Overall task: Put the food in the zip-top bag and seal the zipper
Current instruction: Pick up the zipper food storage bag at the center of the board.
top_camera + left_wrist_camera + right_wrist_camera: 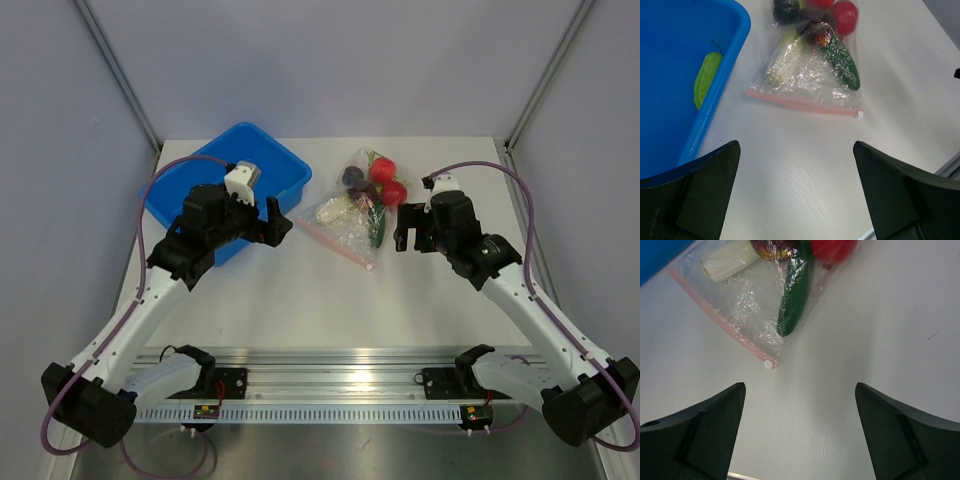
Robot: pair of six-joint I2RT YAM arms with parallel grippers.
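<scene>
Up by the far-left corner of the counter sits the blue bin (215, 160), with one light green pod (706, 79) lying inside along its right wall. That wall is close to the bag's left corner, but they're apart. The left gripper (797, 185) hangs by the bin's near-right corner with its fingers spread wide and holding nothing. The right gripper (800, 430) is just to the right of the bag, also spread and holding nothing.

The zip-top bag (345, 225) lies flat and crinkly toward the far edge, roughly midway between the left and right edges. Its pink zipper (802, 105) runs along the near side, with a small white slider (860, 114) at the right end. I can't tell if it's sealed. The green cucumber (841, 62), pale stalk (730, 260) and a maroon piece (772, 247) show through the plastic. The red fruits (388, 182) and a dark purple one (352, 176) sit at the bag's far end; inside or just against it, I can't say.
</scene>
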